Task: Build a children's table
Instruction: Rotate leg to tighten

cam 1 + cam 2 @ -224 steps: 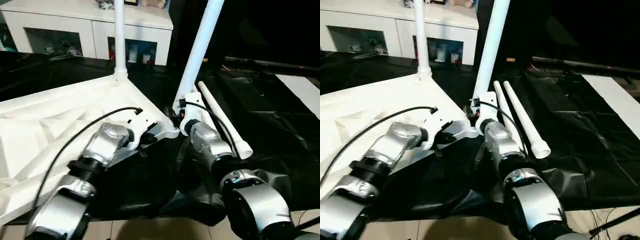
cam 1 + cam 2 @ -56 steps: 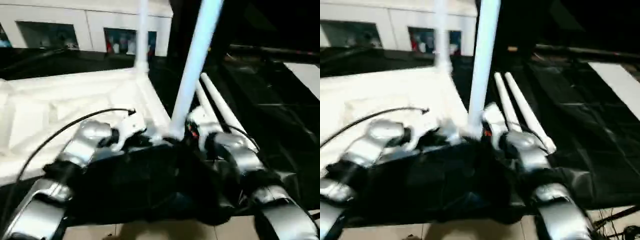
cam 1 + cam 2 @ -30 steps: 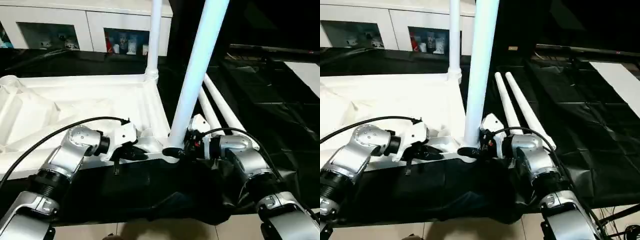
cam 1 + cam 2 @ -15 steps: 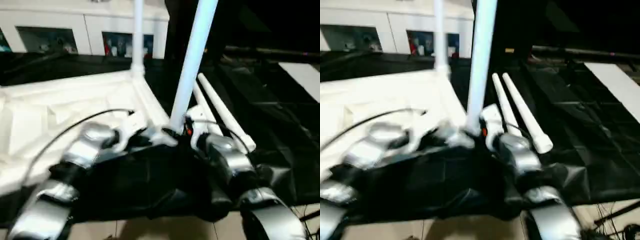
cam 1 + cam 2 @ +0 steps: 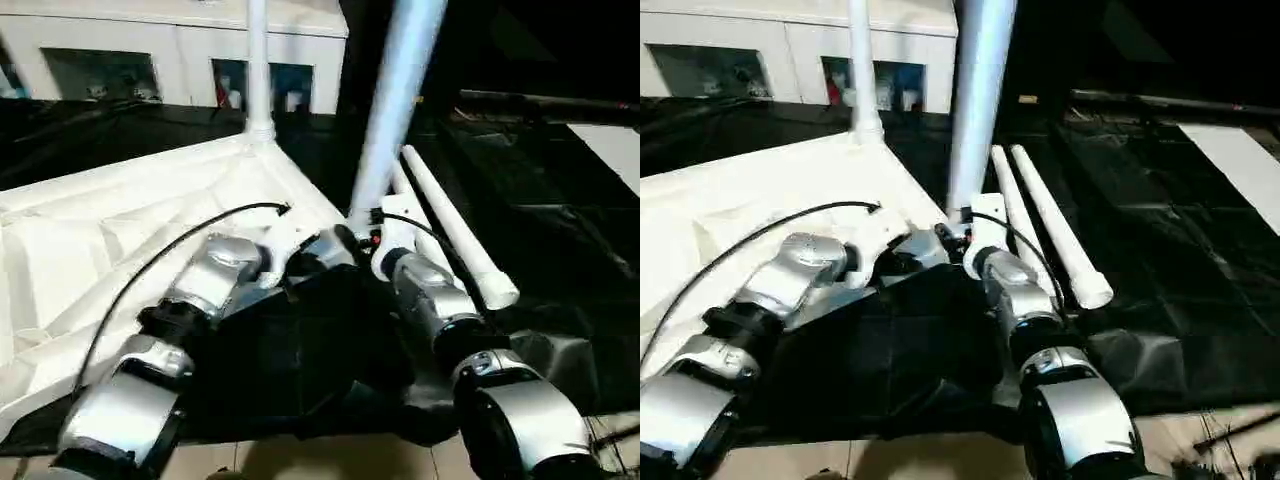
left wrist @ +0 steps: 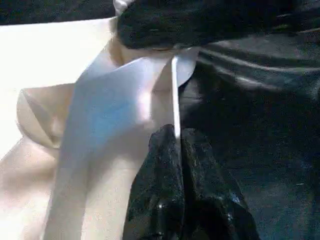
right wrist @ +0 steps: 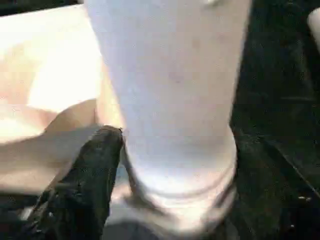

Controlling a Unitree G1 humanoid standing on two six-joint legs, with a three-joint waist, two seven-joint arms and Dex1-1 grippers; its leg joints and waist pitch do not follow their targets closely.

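A desk [image 5: 1200, 250] draped in black sheeting fills the foreground, with a white cabinet [image 5: 130, 50] of glass-fronted shelves along the back wall. The white tabletop [image 5: 100, 240] lies upside down on the desk, ribbed underside up, one corner pointing toward the robot. A far leg [image 5: 257, 60] stands upright in the back corner socket. A near leg [image 5: 395, 100] rises from the corner socket closest to the robot. Two loose legs [image 5: 1040, 225] lie side by side on the black sheeting, just right of that corner. The left tool [image 6: 177, 137] has its black fingers pressed together on the thin edge of the tabletop near that corner. The right tool [image 7: 165, 165] sits spread around the base of the near leg; one black finger [image 7: 95, 170] rests against the tube
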